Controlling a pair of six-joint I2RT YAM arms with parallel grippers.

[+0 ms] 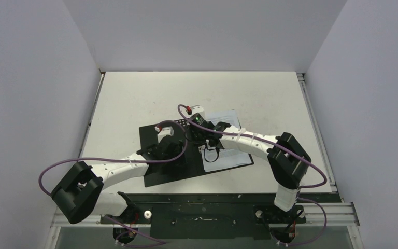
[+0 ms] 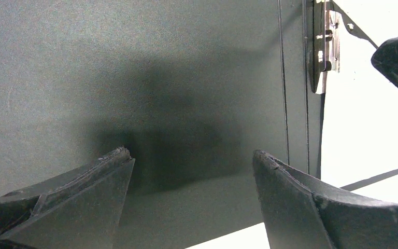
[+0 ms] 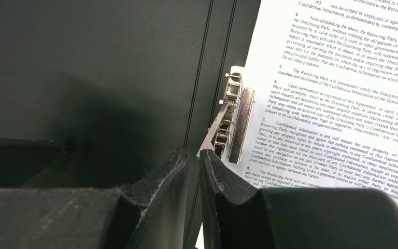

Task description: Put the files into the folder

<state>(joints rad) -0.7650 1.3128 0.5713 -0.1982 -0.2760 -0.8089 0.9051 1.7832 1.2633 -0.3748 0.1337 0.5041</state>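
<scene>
Folder [image 1: 160,176] lies open on surface [image 1: 134,93] with files [image 3: 342,104] on its right half, right end effector [image 3: 194,154] pinching the clip lever [image 3: 215,129], probably to work the clamp, left end effector [image 2: 190,153] spread wide over the black cover, likely steadying it.

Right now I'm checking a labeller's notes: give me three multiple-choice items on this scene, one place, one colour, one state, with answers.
1. The files lie: A) right of the spine clip B) left of it C) off the table
2. Inside, the open folder is: A) white B) black C) red
3. The left gripper is: A) open B) shut on paper C) out of view

Answers: 1 A, printed sheets start at the clip's right; 2 B, black panels from above; 3 A, fingers wide apart.
</scene>
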